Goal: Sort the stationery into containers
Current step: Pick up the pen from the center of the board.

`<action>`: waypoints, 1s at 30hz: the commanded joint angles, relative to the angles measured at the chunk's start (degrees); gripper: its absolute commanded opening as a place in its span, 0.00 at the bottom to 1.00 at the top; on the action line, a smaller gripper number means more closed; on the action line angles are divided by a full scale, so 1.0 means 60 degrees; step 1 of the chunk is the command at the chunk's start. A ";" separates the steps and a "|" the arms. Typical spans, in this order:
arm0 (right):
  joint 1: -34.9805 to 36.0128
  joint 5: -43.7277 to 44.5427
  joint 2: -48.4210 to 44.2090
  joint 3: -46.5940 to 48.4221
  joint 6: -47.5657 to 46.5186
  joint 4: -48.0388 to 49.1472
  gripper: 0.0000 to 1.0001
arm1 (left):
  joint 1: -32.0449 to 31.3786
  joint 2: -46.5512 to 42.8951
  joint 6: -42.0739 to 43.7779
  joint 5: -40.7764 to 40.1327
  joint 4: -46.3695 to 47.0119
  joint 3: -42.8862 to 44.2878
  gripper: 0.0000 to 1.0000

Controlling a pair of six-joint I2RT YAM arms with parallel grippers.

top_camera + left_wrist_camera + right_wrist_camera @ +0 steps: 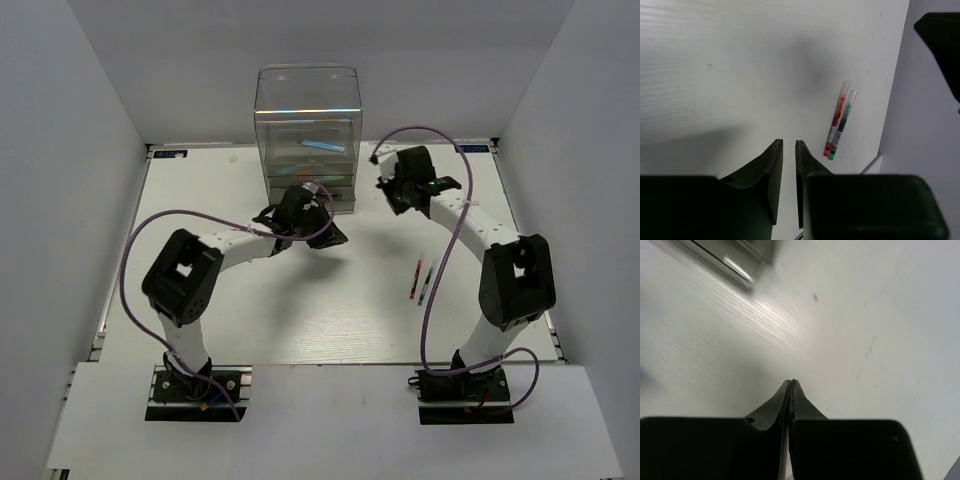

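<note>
The clear drawer unit point(307, 135) stands at the back middle, with a light blue pen point(322, 146) inside an upper drawer. A red pen point(415, 280) and a green-tipped pen point(426, 286) lie side by side on the table right of centre; both also show in the left wrist view, red point(836, 119) and green point(842, 125). My left gripper point(333, 238) point(789, 142) sits just in front of the unit, jaws a narrow gap apart and empty. My right gripper point(383, 182) point(791, 382) hovers right of the unit, shut and empty. The other pens show faintly inside the unit.
White walls enclose the table on three sides. The unit's base corner point(735, 260) is blurred at the top left of the right wrist view. A dark part of the right arm point(940, 45) shows in the left wrist view.
</note>
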 commanded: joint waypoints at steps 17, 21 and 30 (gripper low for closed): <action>-0.3382 -0.0821 -0.1983 -0.3042 0.3555 -0.1502 0.14 | -0.2836 0.4513 0.3145 0.0050 -0.4160 0.7340 0.64; -0.3676 -0.1144 -0.2189 -0.3144 0.3702 -0.1589 0.14 | -0.3291 0.4939 0.3496 -0.0550 -0.4644 0.8002 0.64; -0.4511 -0.1920 -0.2525 -0.3555 0.4010 -0.1312 0.13 | -0.4096 0.5746 0.4025 -0.2468 -0.5772 0.9598 0.62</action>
